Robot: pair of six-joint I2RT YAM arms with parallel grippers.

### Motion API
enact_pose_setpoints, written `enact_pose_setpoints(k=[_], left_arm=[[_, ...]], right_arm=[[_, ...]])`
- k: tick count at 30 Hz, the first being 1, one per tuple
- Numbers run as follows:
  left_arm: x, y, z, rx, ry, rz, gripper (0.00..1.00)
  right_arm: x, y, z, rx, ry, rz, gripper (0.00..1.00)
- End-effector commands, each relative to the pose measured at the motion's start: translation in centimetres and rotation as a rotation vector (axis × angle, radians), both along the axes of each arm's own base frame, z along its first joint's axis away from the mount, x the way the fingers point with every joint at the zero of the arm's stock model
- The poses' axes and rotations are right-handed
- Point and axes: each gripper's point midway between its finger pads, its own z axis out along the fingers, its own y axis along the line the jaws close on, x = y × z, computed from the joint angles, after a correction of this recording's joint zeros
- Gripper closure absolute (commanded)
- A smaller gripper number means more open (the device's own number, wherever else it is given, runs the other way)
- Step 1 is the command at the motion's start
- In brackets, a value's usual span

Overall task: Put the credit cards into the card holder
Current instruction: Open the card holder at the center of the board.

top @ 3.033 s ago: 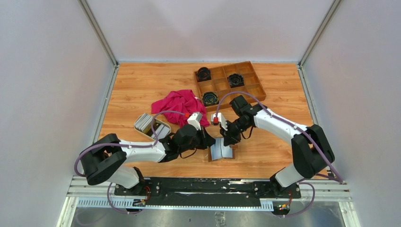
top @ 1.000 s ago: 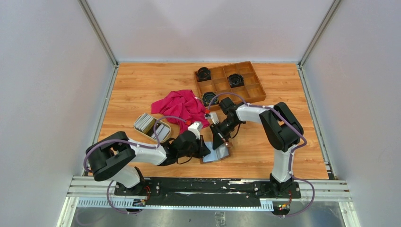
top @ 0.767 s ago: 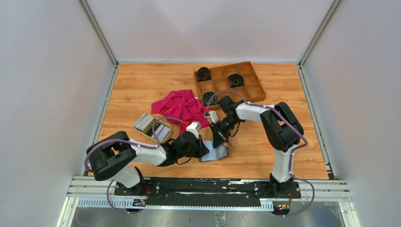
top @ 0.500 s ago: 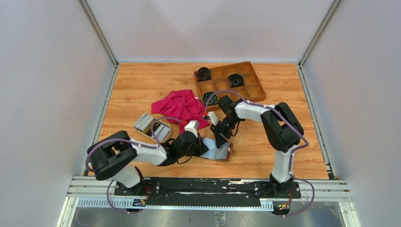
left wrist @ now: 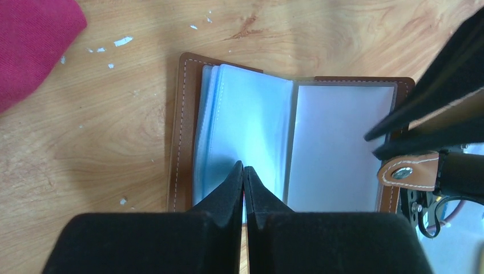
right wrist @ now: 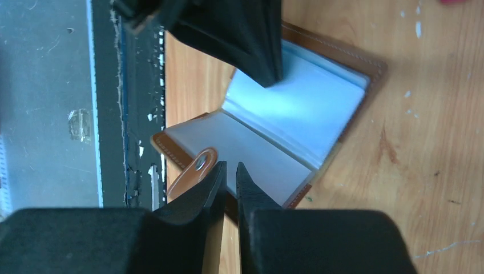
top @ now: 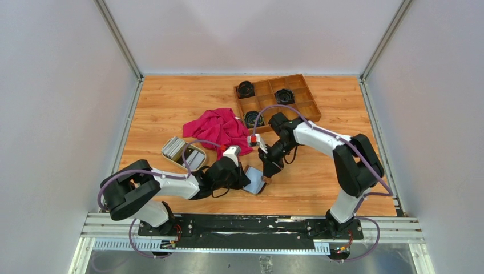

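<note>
The card holder (top: 254, 178) lies open on the table, brown leather with clear sleeves (left wrist: 342, 142). My left gripper (left wrist: 243, 166) is shut, its tips pressing on the left-hand sleeves (right wrist: 297, 108). My right gripper (right wrist: 229, 165) stands at the holder's right cover edge beside the snap tab (right wrist: 194, 171), jaws a narrow gap apart with nothing clearly held. In the left wrist view its fingers (left wrist: 445, 68) reach in over that edge, above the tab (left wrist: 408, 171). The credit cards (top: 174, 148) sit stacked in a cream oval dish (top: 201, 150) behind the left arm.
A crumpled red cloth (top: 220, 128) lies just behind the grippers. A wooden compartment tray (top: 297, 76) with three black round items stands at the back right. The table's metal front edge (right wrist: 131, 114) is close to the holder.
The right gripper's jaws have parted a little at the cover edge. The holder has shifted slightly left toward the left arm, and the right arm's elbow has swung out to the right.
</note>
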Motion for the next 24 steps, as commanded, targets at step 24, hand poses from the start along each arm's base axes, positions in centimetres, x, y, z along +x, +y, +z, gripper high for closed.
enact_pose_setpoints(k=[24], left_arm=[[-0.2, -0.8, 5.5, -0.125, -0.071, -0.051, 0.73]], right_arm=[[-4.0, -3.6, -5.6, -0.138, -0.495, 0.514, 0.85]])
